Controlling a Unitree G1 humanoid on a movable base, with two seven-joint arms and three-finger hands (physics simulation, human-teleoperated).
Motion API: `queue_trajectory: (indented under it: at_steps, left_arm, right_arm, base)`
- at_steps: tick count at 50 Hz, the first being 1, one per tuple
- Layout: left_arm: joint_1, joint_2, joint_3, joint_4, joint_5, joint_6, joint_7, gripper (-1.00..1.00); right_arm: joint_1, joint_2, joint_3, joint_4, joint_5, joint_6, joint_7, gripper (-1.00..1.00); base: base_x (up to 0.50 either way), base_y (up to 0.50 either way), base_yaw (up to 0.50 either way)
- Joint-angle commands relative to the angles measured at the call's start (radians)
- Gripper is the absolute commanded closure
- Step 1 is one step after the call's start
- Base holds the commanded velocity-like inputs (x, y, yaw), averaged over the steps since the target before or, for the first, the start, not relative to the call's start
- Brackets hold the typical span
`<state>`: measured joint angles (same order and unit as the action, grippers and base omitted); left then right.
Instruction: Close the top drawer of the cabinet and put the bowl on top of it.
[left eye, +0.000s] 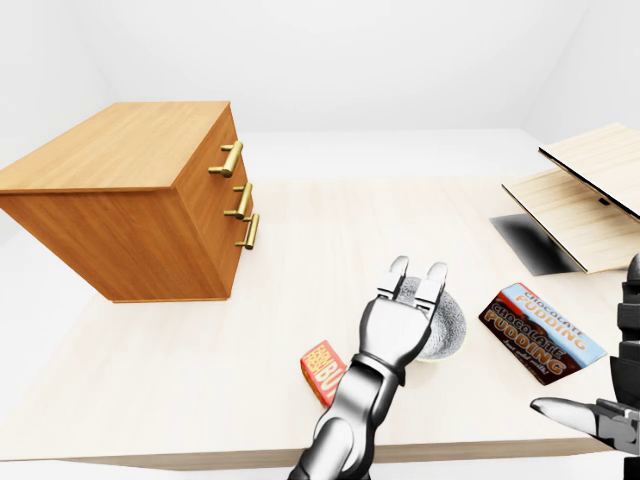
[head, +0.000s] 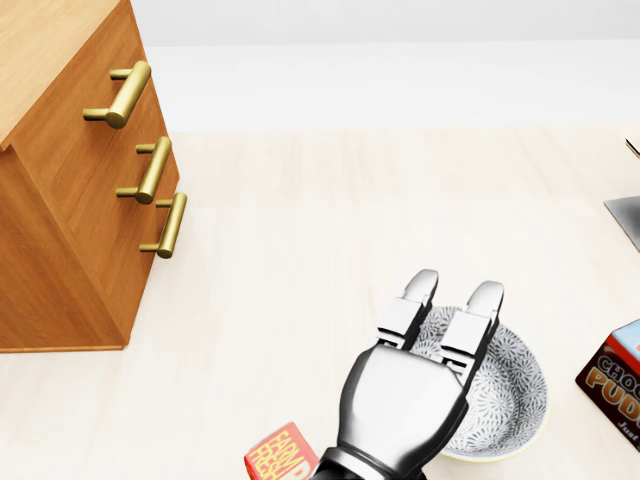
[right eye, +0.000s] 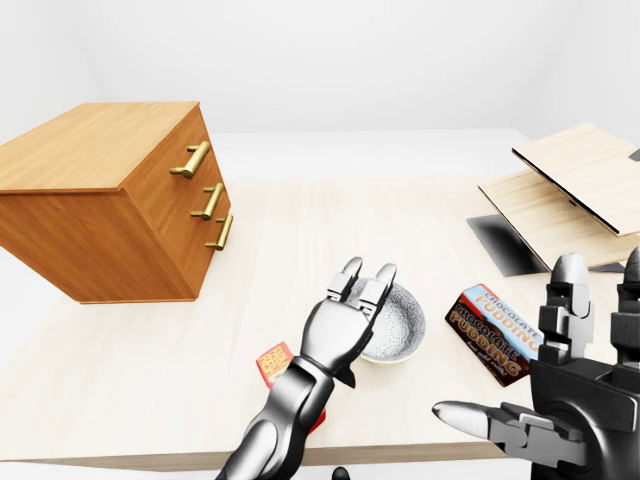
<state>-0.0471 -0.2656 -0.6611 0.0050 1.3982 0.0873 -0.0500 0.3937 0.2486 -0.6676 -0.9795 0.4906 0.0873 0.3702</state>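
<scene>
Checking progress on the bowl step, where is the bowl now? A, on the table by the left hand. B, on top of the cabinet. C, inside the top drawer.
A: the bowl sits on the table, with the left hand reaching over its rim, apart from the cabinet.
</scene>
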Motion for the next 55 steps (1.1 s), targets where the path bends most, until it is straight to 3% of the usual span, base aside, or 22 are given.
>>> queue_trajectory:
  at_steps: [1, 55]
  left_arm:
    - [-0.014, -0.014, 0.008, 0.041, 0.025, 0.0, 0.0, -1.0]
    - [-0.08, -0.069, 0.074, 0.275, 0.023, 0.0, 0.102, -1.0]
  right_arm:
    - [0.001, 0.001, -0.003, -0.001, 0.003, 0.0, 0.004, -1.0]
    - [-0.001, -0.002, -0.035, -0.008, 0.039, 0.0, 0.012, -1.0]
  base:
    - [0.0, 0.0, 0.0]
    - [0.0, 0.0, 0.0]
